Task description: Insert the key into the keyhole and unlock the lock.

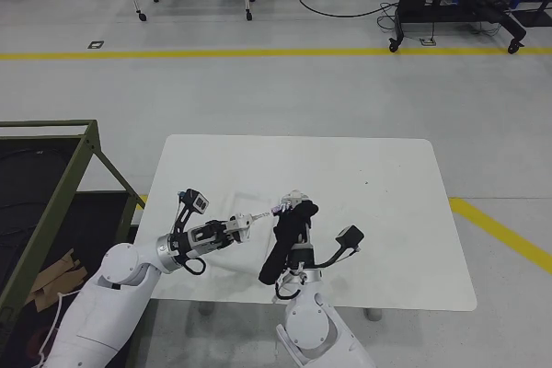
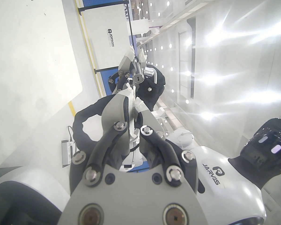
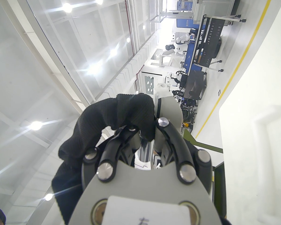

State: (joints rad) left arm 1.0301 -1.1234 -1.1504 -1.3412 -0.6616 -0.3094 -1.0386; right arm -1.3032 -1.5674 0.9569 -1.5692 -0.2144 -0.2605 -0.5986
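Above the white table (image 1: 377,193), my right gripper (image 1: 292,203) is shut on a chrome lock (image 2: 139,78); its round keyhole face is turned toward my left gripper. The lock's shiny body (image 3: 145,149) sits between the right fingers, partly hidden by a black cloth sleeve (image 3: 121,115). My left gripper (image 2: 134,101) is shut on the key (image 1: 261,216), a thin metal blade pointing at the lock. The key's tip is just short of the keyhole face, roughly in line with it. Whether they touch is unclear.
A green-framed cart (image 1: 69,156) with black netting stands to the table's left, with cardboard (image 1: 55,276) lying inside it. Both grippers hover over the table's front middle. Yellow floor lines run behind and to the right.
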